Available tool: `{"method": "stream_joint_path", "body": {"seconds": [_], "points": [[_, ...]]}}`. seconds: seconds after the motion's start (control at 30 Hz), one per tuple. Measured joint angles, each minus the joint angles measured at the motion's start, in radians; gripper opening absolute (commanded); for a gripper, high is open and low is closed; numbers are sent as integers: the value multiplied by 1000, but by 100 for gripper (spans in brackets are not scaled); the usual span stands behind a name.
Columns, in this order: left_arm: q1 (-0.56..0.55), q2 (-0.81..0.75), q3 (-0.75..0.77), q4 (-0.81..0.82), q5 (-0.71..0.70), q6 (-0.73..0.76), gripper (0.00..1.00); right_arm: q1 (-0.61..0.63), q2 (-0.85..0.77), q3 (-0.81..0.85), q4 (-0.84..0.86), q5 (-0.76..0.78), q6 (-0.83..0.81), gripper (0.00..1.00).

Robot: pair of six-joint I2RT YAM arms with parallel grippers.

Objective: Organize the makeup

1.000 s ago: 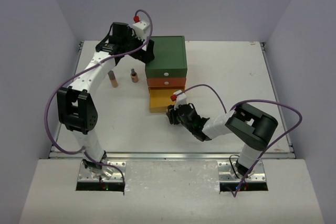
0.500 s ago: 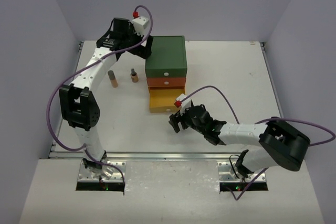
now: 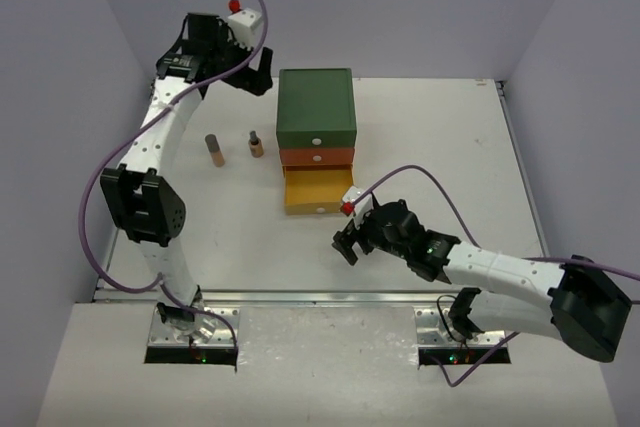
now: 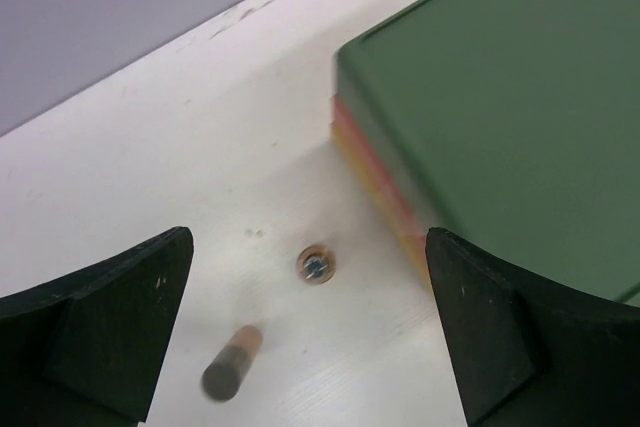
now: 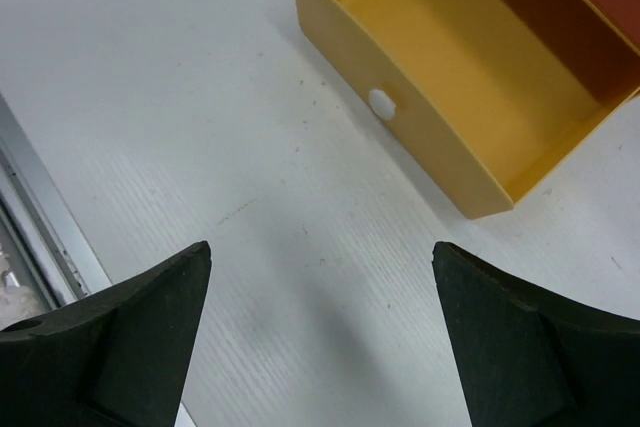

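Note:
Two pieces of makeup stand on the table left of the drawer box: a peach tube with a grey cap (image 3: 213,150) and a small bottle with a dark cap (image 3: 256,144). The left wrist view shows the tube (image 4: 232,362) and the bottle (image 4: 315,266) from above. My left gripper (image 3: 258,75) is open and empty, high above the table's back left. My right gripper (image 3: 349,243) is open and empty, low over the table in front of the open yellow drawer (image 3: 312,193). That drawer (image 5: 470,97) looks empty in the right wrist view.
The three-drawer box (image 3: 316,107) has a green top, a shut orange drawer (image 3: 316,157) and the pulled-out yellow one. It also shows in the left wrist view (image 4: 500,107). The table's metal front edge (image 5: 40,217) is close to my right gripper.
My left gripper rose and moved back-left, away from the green box. My right gripper drew back toward the front right from the yellow drawer, its arm stretching out.

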Motion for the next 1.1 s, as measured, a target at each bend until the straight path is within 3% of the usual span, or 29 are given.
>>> {"method": "stream_joint_path", "body": {"seconds": [0.23, 0.53, 0.87, 1.1], "points": [[164, 0, -31, -140, -75, 104, 100, 0, -63, 79, -84, -14, -29, 92], [141, 2, -277, -186, -133, 162, 99, 0, -32, 110, -153, -18, -41, 92], [139, 99, -327, -144, -263, 184, 74, 0, -29, 111, -153, -11, -36, 92], [140, 134, -327, -135, -291, 189, 36, 0, -20, 111, -153, 14, -37, 92]]}}
